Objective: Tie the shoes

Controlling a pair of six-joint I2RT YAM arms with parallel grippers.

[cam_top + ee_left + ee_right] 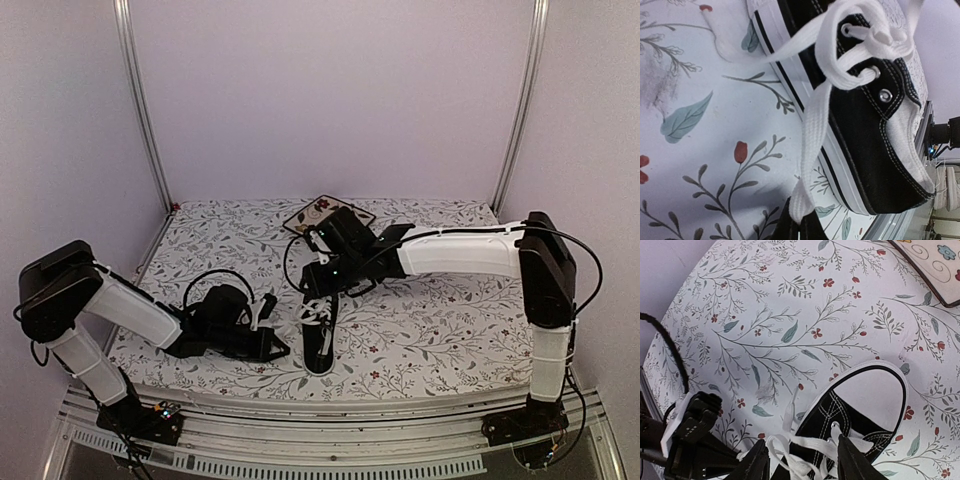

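Note:
The black sneaker [319, 347] with a white toe cap stands near the table's front middle, toe pointing away from the arms. In the left wrist view its side [875, 135] fills the right half. My left gripper [802, 218] is shut on a white lace [815, 125] that runs taut from the eyelets down to its fingertips; in the top view it [283, 350] is just left of the shoe. My right gripper [802, 452] is open above the lacing, one finger on each side of the tongue; the toe cap [870, 395] lies ahead of it. Another lace end [788, 410] lies on the cloth.
A square floral plate [328, 212] lies at the back middle, also in the right wrist view [935, 265]. The table is covered with a leaf-patterned cloth [440, 320]. Metal frame posts stand at both back corners. The front rail runs close below the shoe.

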